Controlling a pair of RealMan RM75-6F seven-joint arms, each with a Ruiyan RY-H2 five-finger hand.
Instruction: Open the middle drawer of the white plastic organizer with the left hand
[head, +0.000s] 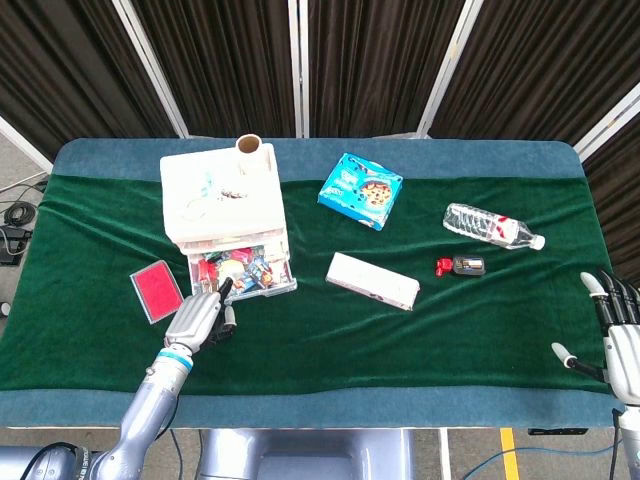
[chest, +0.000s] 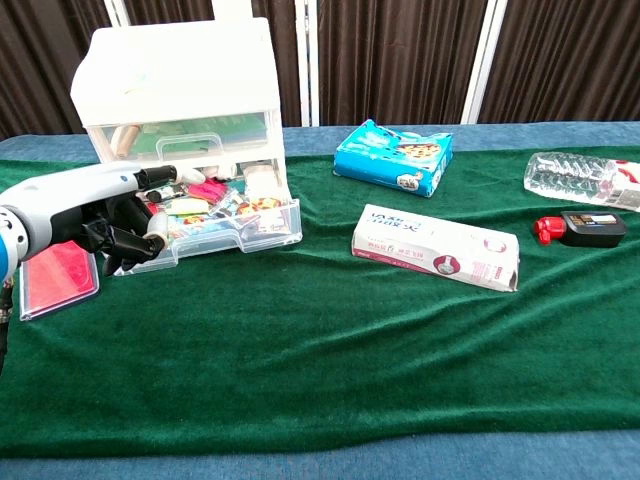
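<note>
The white plastic organizer (head: 220, 195) (chest: 180, 80) stands at the table's back left. Below its shut top drawer, a drawer (head: 245, 272) (chest: 240, 225) full of small colourful items stands pulled out toward me. My left hand (head: 200, 320) (chest: 110, 220) is at that drawer's front left corner. One finger lies over the rim and the others curl against the clear front wall. My right hand (head: 620, 335) hangs off the table's right front edge, fingers apart, holding nothing.
A red card case (head: 157, 291) (chest: 55, 275) lies just left of my left hand. A white box (head: 372, 280), a blue snack pack (head: 361, 190), a water bottle (head: 492, 225) and a small red-and-black device (head: 460, 265) lie to the right. A cardboard tube (head: 249, 145) stands on top of the organizer.
</note>
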